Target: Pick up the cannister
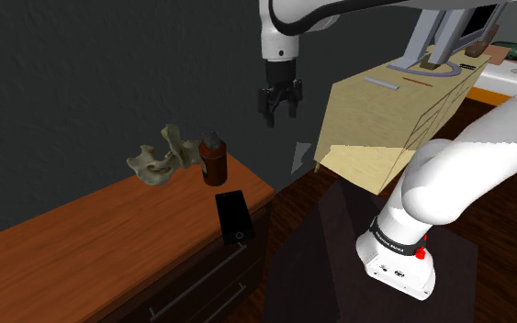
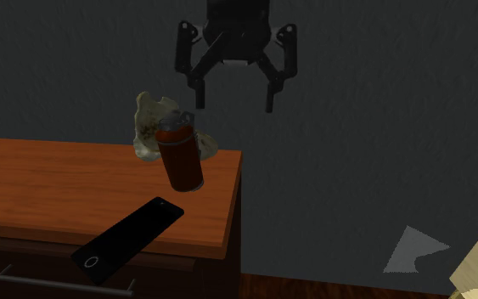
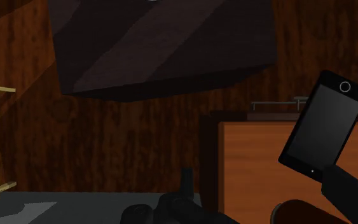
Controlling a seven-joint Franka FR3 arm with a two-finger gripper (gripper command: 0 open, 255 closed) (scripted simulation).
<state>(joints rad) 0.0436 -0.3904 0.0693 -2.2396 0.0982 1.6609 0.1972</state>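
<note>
Shoulder view: pincer (image 1: 279, 103) spread and empty, hanging in air above and to the right of the brown cannister (image 1: 213, 159), which stands near the wooden bench's (image 1: 82, 239) end beside a pale lumpy object (image 1: 160, 161). Second exterior view: 2 fingers wide apart over the cannister, not touching. Wrist view: black phone (image 3: 324, 130) lies on the bench.

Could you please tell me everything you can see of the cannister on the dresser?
The cannister is a reddish-brown cylinder with a brighter red band under a small grey cap. It stands on the wooden dresser top near its corner, beside a pale lumpy object. The open claw hangs above it, not touching.
</note>
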